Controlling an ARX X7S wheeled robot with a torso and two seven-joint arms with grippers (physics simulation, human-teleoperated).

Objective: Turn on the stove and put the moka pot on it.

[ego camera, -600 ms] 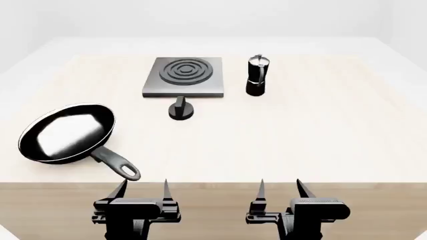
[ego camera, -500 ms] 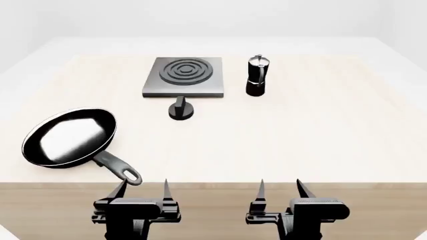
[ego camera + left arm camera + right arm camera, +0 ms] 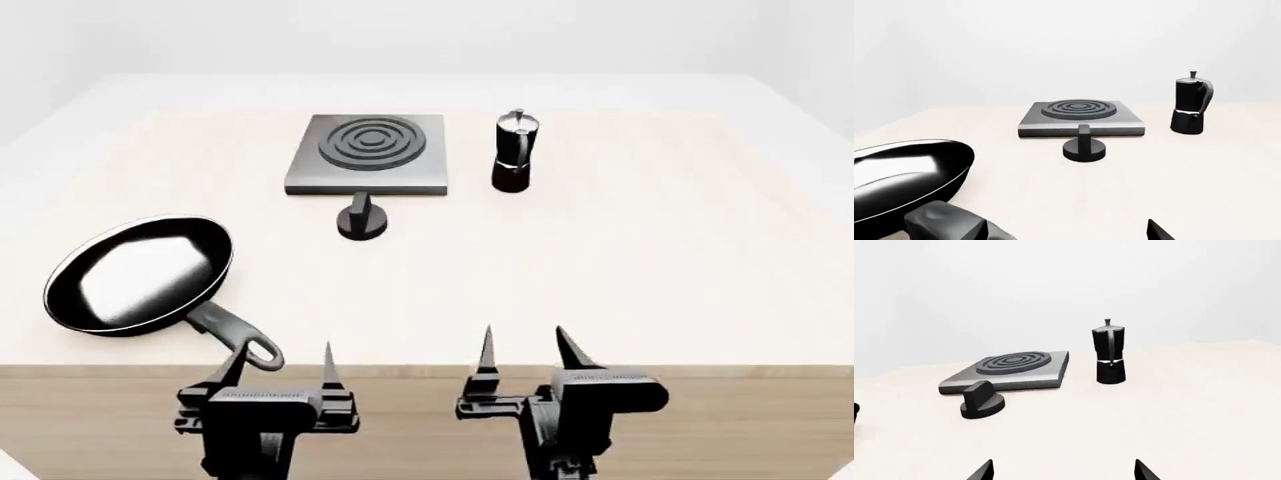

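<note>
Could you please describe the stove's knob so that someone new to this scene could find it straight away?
Start at the stove, the flat dark-grey square plate with ringed burner at the far middle of the table. Just in front of its near edge sits the knob, a small round black disc with an upright ridge. Unlike the tall moka pot or the frying pan, it is low and handleless.

bright, even, diffuse light fills all three renders, with no single source apparent. shadows are barely visible on the pale wooden table (image 3: 641, 270). a broad white glare patch sits inside the glossy black frying pan (image 3: 138, 273), at 9 o'clock in the head view. everything is sharp, without blur or edge distortion.
</note>
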